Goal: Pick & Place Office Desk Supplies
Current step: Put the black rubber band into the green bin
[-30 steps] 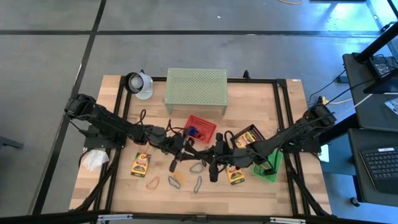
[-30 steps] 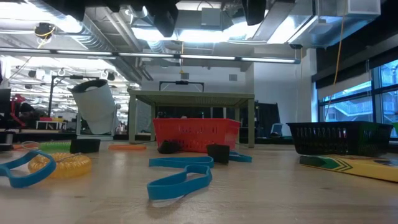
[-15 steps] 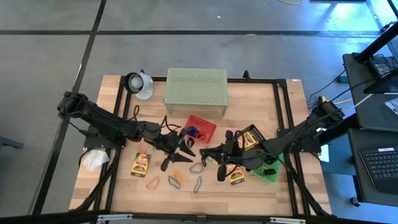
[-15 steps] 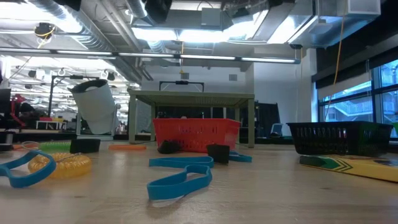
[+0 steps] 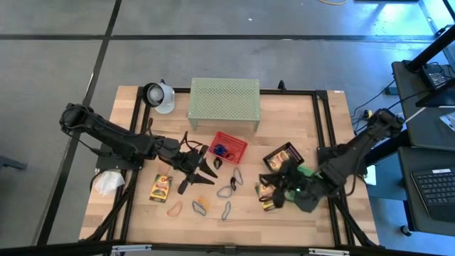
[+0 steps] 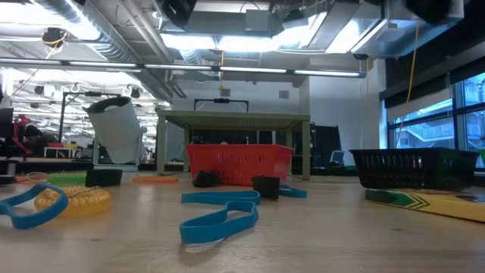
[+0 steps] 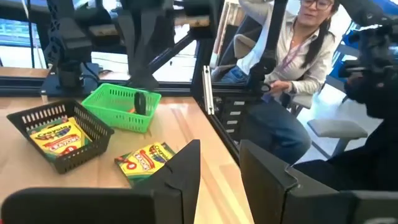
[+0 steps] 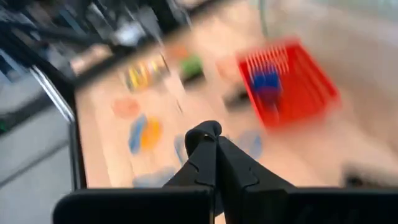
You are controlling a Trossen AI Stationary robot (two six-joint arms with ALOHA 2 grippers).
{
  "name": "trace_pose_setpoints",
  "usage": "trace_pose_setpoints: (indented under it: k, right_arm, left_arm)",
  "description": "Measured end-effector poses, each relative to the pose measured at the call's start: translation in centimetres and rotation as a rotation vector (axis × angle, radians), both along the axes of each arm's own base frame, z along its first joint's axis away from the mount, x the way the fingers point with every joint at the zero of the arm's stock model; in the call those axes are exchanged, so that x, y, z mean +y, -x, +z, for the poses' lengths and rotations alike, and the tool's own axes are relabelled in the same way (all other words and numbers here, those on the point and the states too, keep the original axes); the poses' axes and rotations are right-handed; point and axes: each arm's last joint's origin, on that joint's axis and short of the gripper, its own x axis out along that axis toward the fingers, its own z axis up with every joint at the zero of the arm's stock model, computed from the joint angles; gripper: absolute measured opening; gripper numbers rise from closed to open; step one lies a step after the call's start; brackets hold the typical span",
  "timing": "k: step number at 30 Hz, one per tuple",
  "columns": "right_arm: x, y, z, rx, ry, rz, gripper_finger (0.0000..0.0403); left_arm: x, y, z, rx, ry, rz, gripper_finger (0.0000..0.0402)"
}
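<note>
From my seat the low camera gives me the nearest things first: a flat blue rubbery loop [image 6: 220, 221] lying folded on the wooden table [image 6: 326, 235], its long axis running roughly away from me, and off to one side a yellow coiled, ribbed piece [image 6: 73, 202] inside another blue loop [image 6: 23, 208]. Behind them sits a small black block-shaped clip [image 6: 265, 186], then the red plastic mesh basket [image 6: 239, 164]. A black lattice basket [image 6: 413, 167] stands to the other side with a flat crayon box [image 6: 432, 202] lying before it.

From overhead, the left gripper [image 5: 202, 168] hovers just beside the red basket's near corner, its two dark fingers spread partway with nothing between them. A yellow-and-green crayon box [image 5: 161, 188] lies flat on the table near that arm, long axis running front to back. Grey loops [image 5: 229, 186] lie between the two arms.

The right gripper [image 5: 270, 186] is over the crayon box [image 5: 269, 202] beside the green basket [image 5: 307, 186]; its fingers [image 8: 214, 163] are pressed together, holding a small dark curved thing.

Farthest back stands the pale green perforated metal shelf [image 5: 224, 100], with a white cup-like object [image 5: 159, 96] at its side.
</note>
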Motion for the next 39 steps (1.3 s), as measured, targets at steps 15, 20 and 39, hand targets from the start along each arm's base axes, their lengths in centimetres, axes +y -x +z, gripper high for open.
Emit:
trace_pose_setpoints:
  k: [15, 20, 39]
  right_arm:
    - [0.7, 6.7, -3.4, 0.638, -0.327, -0.213, 0.0]
    - [1.4, 6.7, -4.9, 0.77, -0.313, -0.271, 0.0]
    - [1.6, 4.3, -8.9, 0.913, -0.216, -0.376, 0.0008]
  left_arm:
    - [0.2, 0.2, -1.2, 0.128, -0.038, 0.056, 0.0104]
    - [0.2, 0.3, -1.4, 0.146, -0.04, 0.056, 0.0104]
    - [0.2, 0.4, -1.6, 0.175, -0.021, 0.042, 0.0104]
